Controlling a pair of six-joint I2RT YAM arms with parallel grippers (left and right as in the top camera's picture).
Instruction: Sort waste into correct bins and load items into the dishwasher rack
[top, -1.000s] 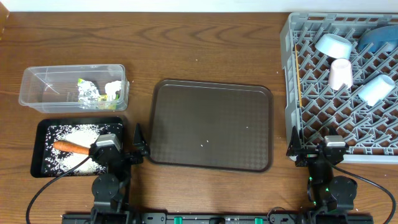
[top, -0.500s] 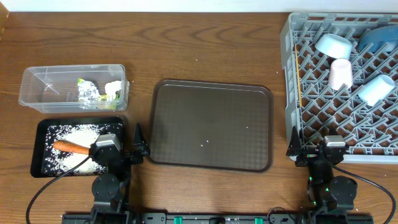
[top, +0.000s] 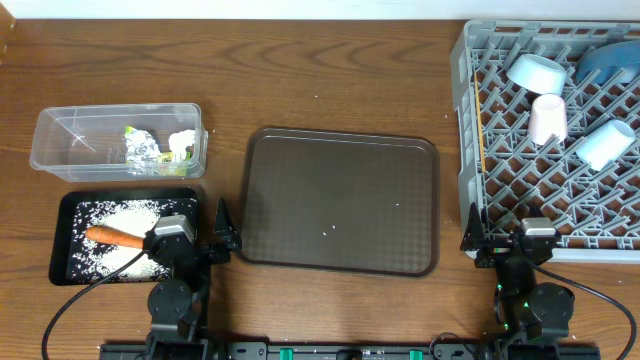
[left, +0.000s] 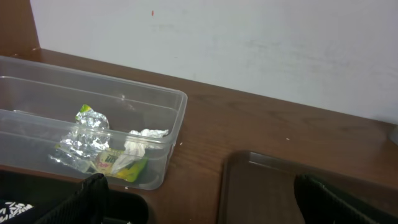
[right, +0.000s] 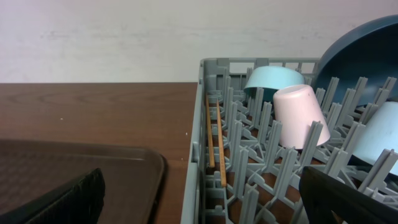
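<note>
The clear tub (top: 60, 130) holds foil (left: 87, 134), a yellow-green wrapper (left: 124, 165) and white paper (left: 143, 140). The black tray (top: 70, 205) holds rice (top: 130, 215) and the carrot (top: 112, 236). The grey rack (top: 470, 90) holds the dark blue bowl (top: 608, 62), small pale blue bowl (top: 535, 70), pink cup (top: 547, 118), pale blue cup (top: 605, 144) and chopsticks (top: 479, 125). My left gripper (top: 215, 240) is open and empty, low at the front beside the black tray. My right gripper (top: 490, 243) is open and empty at the rack's front left corner.
The dark brown serving tray (top: 340, 200) lies bare in the middle between both grippers. It also shows in the left wrist view (left: 261, 186) and the right wrist view (right: 74, 168). A white wall stands behind the table.
</note>
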